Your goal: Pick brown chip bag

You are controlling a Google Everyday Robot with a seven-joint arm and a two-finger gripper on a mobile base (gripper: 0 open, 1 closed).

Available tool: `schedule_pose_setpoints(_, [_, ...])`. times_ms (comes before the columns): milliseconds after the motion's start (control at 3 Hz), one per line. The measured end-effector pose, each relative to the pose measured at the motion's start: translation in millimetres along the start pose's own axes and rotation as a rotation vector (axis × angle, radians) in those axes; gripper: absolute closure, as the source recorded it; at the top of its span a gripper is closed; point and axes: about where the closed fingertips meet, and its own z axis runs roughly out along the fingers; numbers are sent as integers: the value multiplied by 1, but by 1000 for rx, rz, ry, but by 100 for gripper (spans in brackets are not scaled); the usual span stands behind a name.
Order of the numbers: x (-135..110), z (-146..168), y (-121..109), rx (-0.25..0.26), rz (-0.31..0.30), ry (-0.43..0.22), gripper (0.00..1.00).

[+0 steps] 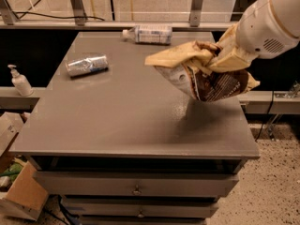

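Note:
The brown chip bag (206, 78) hangs in the air above the right side of the grey table (122, 111). It is crumpled, with a cream-yellow end pointing left. My gripper (220, 60) comes in from the upper right on a white arm and is shut on the bag's top, its cream fingers (229, 55) pinching the crinkled foil. The bag is clear of the tabletop and casts a shadow below it.
A crushed silver can (86, 65) lies at the table's left. A clear plastic bottle (147, 33) lies at the far edge. A white soap dispenser (18, 81) stands on a ledge to the left. Cardboard boxes (18, 191) sit on the floor lower left. Drawers are below the tabletop.

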Motion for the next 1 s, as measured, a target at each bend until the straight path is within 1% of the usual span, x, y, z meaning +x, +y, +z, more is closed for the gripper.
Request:
schedule_pose_setpoints(333, [-14, -26, -23, 60, 4, -107, 100])
schedule_pose_setpoints(667, [-34, -52, -37, 106, 14, -258, 100])
schedule_pose_setpoints(1000, [-34, -51, -37, 106, 13, -258, 100])
